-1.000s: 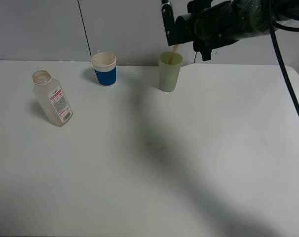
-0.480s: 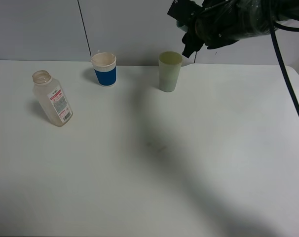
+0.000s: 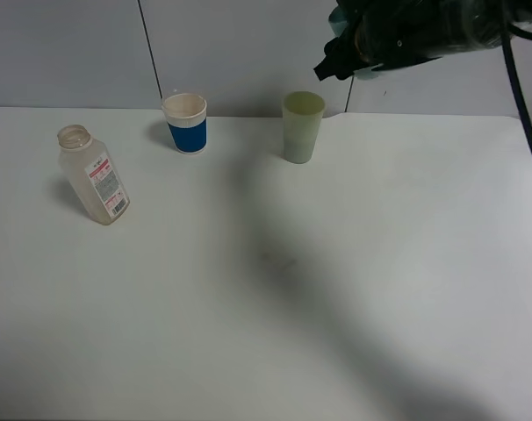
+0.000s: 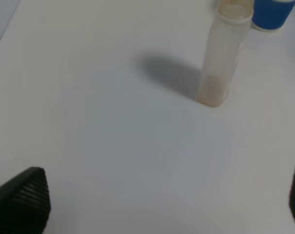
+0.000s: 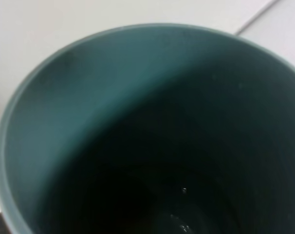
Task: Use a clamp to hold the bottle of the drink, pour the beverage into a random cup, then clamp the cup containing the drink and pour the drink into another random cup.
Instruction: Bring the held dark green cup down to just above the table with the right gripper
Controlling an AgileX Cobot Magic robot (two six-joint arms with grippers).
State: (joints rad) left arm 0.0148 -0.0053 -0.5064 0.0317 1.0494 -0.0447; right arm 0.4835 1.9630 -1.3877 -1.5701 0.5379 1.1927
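The bottle (image 3: 92,175) stands uncapped and leaning at the table's left, and shows again as the bottle (image 4: 224,58) in the left wrist view. My left gripper (image 4: 159,204) is open, well short of it, with nothing between its dark fingertips (image 4: 21,200). The tall pale yellow-green cup (image 3: 302,125) stands at the back centre. My right gripper (image 3: 343,54) hangs above and to its right, shut on the teal-green cup (image 5: 138,122). That cup's dark inside fills the right wrist view, with only a few wet drops (image 5: 181,224) at the bottom. The right fingers are hidden.
A white paper cup with a blue band (image 3: 186,123) stands at the back, between the bottle and the pale cup. The white table (image 3: 275,289) stretches wide in front of them. The right arm's black cable (image 3: 525,114) hangs down at the right edge.
A thin brown stream ran from the teal-green cup into the pale cup a second ago; it has stopped. The right gripper has swung the cup up and to the right, away from the rim.
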